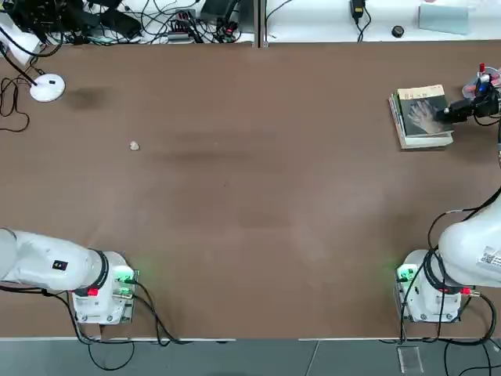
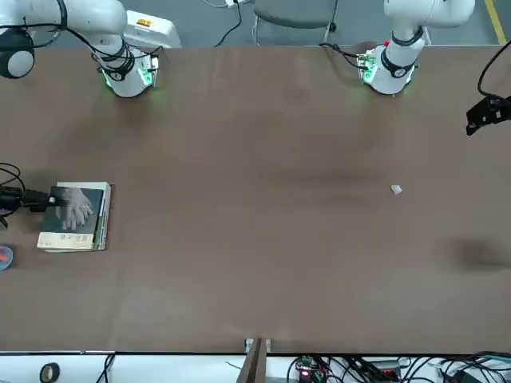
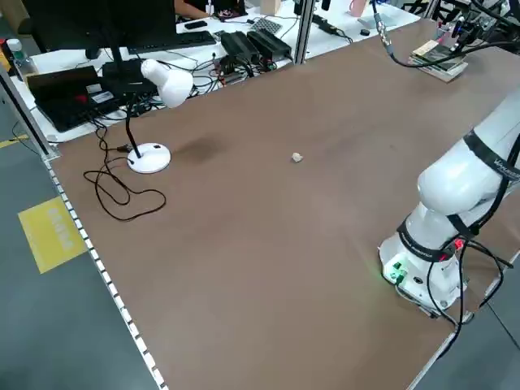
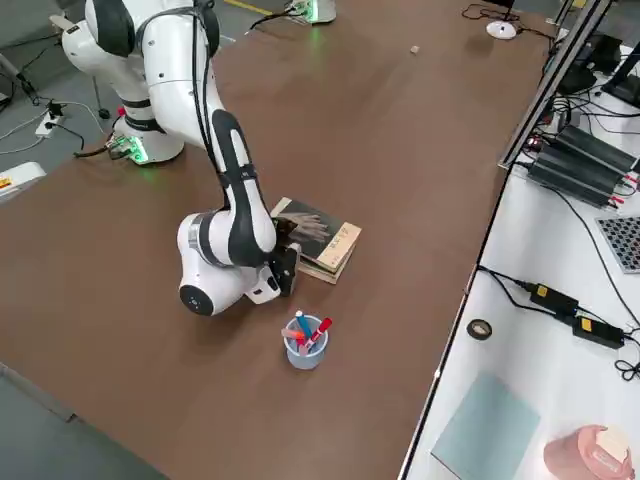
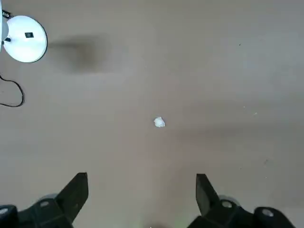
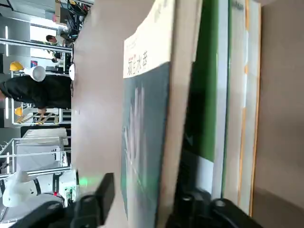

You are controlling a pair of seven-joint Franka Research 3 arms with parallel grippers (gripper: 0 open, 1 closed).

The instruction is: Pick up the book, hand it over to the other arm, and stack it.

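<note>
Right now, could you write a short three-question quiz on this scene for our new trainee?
1. True or false: the book lies on top of the green-and-white book.
2. Which gripper is at the book? A) left gripper B) right gripper
3. What stands on the table beside the right arm's wrist in the right side view?

Key
1. True.
2. B; its fingers straddle the book's edge, while the left one hangs open over bare table.
3. A cup of pens.
</note>
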